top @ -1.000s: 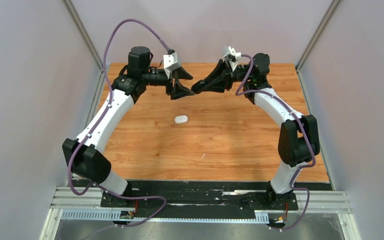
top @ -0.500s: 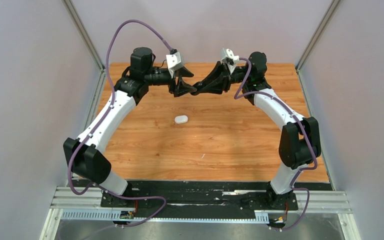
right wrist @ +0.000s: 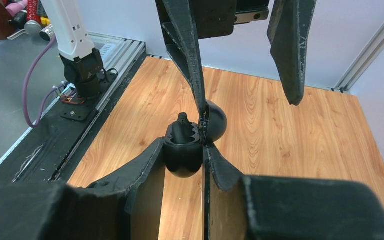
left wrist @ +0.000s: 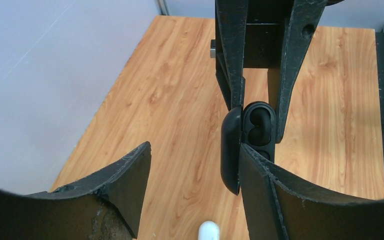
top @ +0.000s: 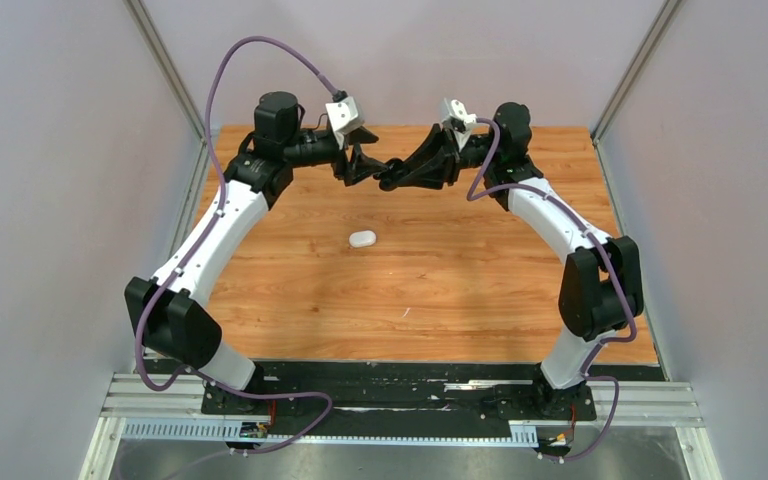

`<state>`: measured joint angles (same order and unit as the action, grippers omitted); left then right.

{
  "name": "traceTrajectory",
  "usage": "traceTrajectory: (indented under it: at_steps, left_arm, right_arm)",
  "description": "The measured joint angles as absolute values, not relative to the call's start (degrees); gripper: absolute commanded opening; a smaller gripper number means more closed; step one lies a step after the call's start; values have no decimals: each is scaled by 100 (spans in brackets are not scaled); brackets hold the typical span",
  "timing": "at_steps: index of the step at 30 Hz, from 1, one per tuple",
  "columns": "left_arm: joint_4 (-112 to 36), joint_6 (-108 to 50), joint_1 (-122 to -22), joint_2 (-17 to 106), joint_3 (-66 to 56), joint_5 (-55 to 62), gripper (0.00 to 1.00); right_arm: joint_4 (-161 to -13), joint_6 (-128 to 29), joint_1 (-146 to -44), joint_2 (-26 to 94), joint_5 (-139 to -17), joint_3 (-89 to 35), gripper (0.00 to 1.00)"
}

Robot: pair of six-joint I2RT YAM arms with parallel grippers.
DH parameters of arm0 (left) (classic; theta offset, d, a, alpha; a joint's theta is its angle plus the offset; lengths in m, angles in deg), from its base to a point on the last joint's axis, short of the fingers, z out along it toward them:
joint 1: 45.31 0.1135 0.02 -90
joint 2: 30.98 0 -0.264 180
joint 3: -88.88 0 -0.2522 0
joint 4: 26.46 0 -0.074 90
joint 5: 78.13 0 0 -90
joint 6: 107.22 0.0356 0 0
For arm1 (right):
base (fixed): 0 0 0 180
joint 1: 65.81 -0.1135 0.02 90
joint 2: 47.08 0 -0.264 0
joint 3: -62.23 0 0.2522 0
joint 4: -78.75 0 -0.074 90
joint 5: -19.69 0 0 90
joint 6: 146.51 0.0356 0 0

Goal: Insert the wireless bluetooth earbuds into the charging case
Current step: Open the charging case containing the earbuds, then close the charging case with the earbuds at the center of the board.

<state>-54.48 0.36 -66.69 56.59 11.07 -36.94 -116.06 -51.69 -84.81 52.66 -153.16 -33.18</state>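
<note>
Above the counter (top: 460,290), at the upper centre of the overhead view, both hands are seen tip to tip. The black case (right wrist: 182,155) is clenched in the right hand (right wrist: 183,147), its lid (right wrist: 216,122) swung towards the left hand (left wrist: 194,147). That hand is spread wide and nothing is held in it (one finger touches the lid). A dark bud (right wrist: 182,121) seems seated inside. A white case (top: 362,239) is left at mid-frame.

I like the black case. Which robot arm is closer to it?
Right. The right jaws clamp the black case; the left jaws stand open, its lid between them.
</note>
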Motion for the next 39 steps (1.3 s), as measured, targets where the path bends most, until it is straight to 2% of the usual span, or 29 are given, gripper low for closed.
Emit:
traceTrajectory:
  at_steps: [5, 11, 14, 20, 22, 26, 30, 35, 37, 39]
  left_arm:
    - [-5411, 14, -6643, 5655, 1107, -3644, 74]
    - [-5407, -25, -6637, 5646, 1107, -3596, 83]
    - [-5400, -40, -6621, 5552, 1107, -3585, 84]
    - [-5439, 27, -6610, 5018, 1135, -3745, 67]
    - [-5457, 60, -6610, 4844, 1135, -3843, 59]
    - [-5446, 82, -6674, 4732, 1135, -3935, 34]
    - [-5470, 58, -6805, 4822, 1124, -4086, 25]
    - [-5728, 288, -6973, 4920, 1120, -4075, 29]
    - [-5824, 456, -7017, 4927, 1085, -3992, 35]
    - [-5938, 696, -7067, 4927, 1041, -3911, 47]
  right_arm:
    - [-11460, -5309, -8496, 5218, -15261, -3318, 0]
    - [-11340, -5361, -8503, 5216, -15226, -3320, 0]
    - [-11335, -5346, -8510, 5216, -15224, -3320, 0]
    - [-11265, -5320, -8518, 5216, -15143, -3320, 0]
    - [-11250, -5320, -8518, 5216, -15119, -3318, 0]
    - [-11147, -5357, -8525, 5216, -15047, -3322, 0]
    - [-10946, -5497, -8547, 5216, -14929, -3324, 0]
    - [-10518, -5967, -8639, 5216, -14746, -3379, 0]
    - [-10363, -6122, -8693, 5214, -14684, -3412, 0]
    - [-10267, -6242, -8737, 5209, -14645, -3427, 0]
